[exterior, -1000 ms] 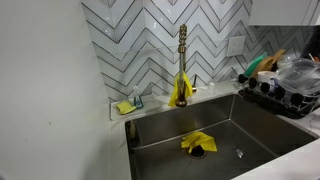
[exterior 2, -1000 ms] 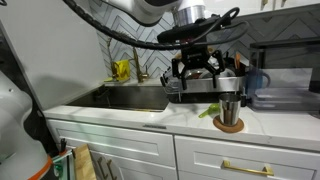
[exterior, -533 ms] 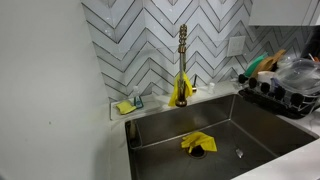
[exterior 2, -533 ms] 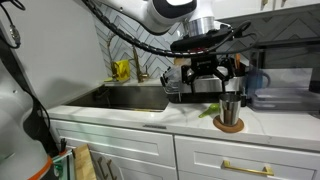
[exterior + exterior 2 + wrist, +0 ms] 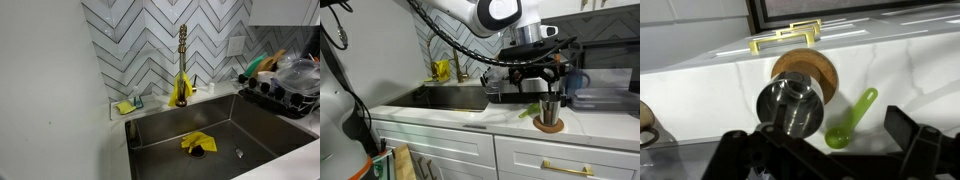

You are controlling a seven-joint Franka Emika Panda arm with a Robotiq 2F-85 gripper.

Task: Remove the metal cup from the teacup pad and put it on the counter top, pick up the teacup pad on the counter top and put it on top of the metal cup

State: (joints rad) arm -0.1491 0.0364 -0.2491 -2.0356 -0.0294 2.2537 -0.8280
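A shiny metal cup [image 5: 551,108] stands upright on a round wooden teacup pad [image 5: 550,125] on the white counter top [image 5: 510,122], to the right of the sink. My gripper [image 5: 542,78] hangs just above the cup, open and empty. In the wrist view I look down into the cup [image 5: 790,105], with the pad [image 5: 812,68] showing behind it. The two dark fingers of the gripper [image 5: 830,150] are spread wide at the bottom, and the cup is toward the left finger. In the exterior view of the sink, the cup, pad and gripper are out of view.
A green plastic spoon [image 5: 528,111] lies on the counter next to the pad; it also shows in the wrist view [image 5: 845,120]. A dark appliance [image 5: 605,88] stands right of the cup. The steel sink [image 5: 215,130] holds a yellow cloth [image 5: 196,143]. A dish rack [image 5: 285,90] is beside it.
My gripper has moved to the right, from beside the sink edge to above the metal cup. The cup, pad and spoon have not moved.
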